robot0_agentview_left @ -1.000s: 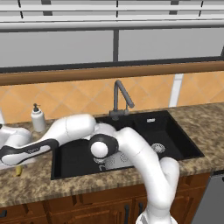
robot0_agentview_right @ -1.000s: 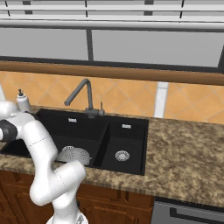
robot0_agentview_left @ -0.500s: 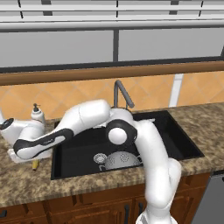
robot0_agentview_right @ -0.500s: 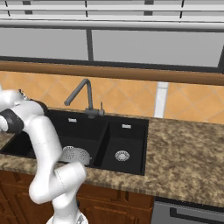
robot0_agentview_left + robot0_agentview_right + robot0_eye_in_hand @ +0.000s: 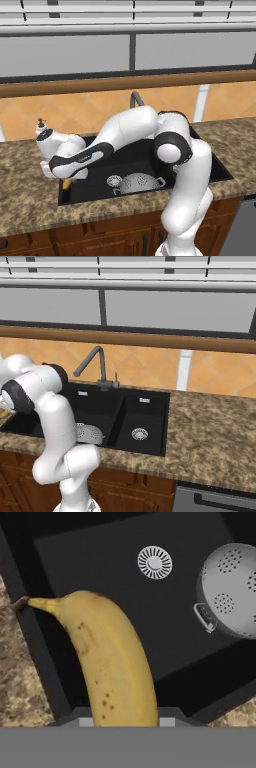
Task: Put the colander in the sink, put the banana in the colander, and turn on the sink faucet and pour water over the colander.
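Note:
My gripper (image 5: 125,714) is shut on the banana (image 5: 112,662), a yellow curved fruit with a dark tip, held over the left edge of the black sink (image 5: 100,547). From the left base view the banana (image 5: 66,184) peeks out under the hand at the sink's (image 5: 95,192) left rim. The colander (image 5: 140,183), a silver holed bowl with side handles, sits in the larger basin to the right of the banana and apart from it. It also shows as the colander (image 5: 232,592) and, half hidden by the arm, the colander (image 5: 89,432). The dark sink faucet (image 5: 95,358) stands behind the basins; no water is visible.
A round silver drain (image 5: 154,562) lies in the basin floor beside the colander; a second drain (image 5: 139,433) is in the smaller basin. A white soap dispenser (image 5: 40,125) stands on the speckled counter (image 5: 25,200) just behind the hand. The arm arches over the sink.
The hand has carried the banana rightward from the counter to the sink's left edge. The elbow swung up and right, uncovering the colander. The jaws closed a little further.

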Robot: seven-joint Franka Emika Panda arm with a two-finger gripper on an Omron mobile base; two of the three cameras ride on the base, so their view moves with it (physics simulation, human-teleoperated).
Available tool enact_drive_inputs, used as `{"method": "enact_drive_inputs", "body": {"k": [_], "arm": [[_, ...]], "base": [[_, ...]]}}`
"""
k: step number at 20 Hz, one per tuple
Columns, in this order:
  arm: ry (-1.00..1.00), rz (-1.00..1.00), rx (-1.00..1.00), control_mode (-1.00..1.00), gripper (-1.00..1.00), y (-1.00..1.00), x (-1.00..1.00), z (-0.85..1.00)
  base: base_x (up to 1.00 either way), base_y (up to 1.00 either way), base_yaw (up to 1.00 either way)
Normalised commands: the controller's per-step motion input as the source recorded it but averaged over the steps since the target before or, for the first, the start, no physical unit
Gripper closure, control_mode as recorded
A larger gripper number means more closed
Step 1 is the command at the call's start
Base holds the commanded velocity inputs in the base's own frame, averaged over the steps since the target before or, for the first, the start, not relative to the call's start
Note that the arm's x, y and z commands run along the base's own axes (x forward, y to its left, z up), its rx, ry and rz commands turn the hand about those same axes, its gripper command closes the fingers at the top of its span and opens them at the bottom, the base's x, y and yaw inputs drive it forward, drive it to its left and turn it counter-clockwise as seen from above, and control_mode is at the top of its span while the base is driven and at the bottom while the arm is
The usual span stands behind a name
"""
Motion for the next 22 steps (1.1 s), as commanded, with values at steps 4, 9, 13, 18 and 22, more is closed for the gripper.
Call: {"method": "enact_drive_inputs", "body": {"k": [4, 9, 13, 18, 22], "arm": [[0.0, -0.13, 0.05, -1.0, 1.0, -1.0, 0.04, 0.0], [0.0, -0.11, 0.0, -1.0, 1.0, -1.0, 0.11, 0.0], [0.0, -0.12, 0.0, -1.0, 1.0, -1.0, 0.04, 0.0], [0.0, -0.11, 0.0, -1.0, 1.0, -1.0, 0.0, -0.03], [0.0, -0.07, 0.0, -1.0, 1.0, -0.89, 0.0, -0.23]], "base": [[0.0, 0.0, 0.0], [0.0, 0.0, 0.0], [0.0, 0.0, 0.0], [0.0, 0.0, 0.0], [0.0, 0.0, 0.0]]}}
